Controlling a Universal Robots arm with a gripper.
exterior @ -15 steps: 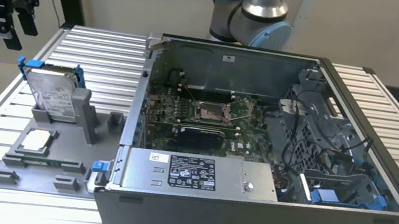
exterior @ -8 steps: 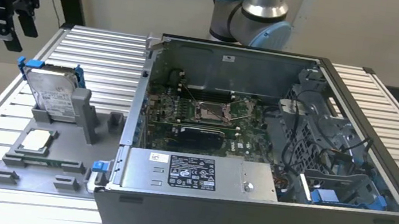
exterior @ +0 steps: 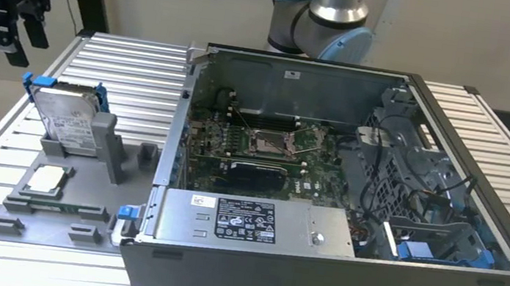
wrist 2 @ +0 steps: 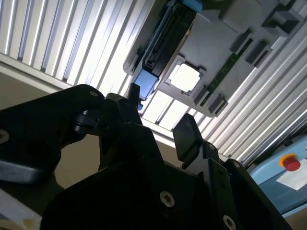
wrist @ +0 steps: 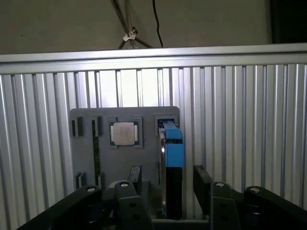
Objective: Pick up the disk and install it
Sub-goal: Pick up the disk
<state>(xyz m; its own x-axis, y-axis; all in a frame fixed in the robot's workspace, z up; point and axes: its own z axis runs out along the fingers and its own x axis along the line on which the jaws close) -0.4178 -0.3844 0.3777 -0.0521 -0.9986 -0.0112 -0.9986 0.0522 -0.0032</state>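
Below my claw (exterior: 28, 47), toward the exterior view's right, the disk (exterior: 66, 112) stands on edge in a grey holder (exterior: 47, 223) on the slatted table (exterior: 127, 60), well apart from my fingers (wrist: 135, 176). The claw is spread wide and grips nothing. In the first wrist view the disk shows edge-on, in line with the gap between the fingers, and its near end is hidden behind the claw's body. An open computer case (exterior: 315, 284) sits just beside the holder.

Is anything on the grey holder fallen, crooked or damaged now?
Nothing stands out. The disk stands on edge in its slot of the grey holder, and the square chip lies flat in its recess.
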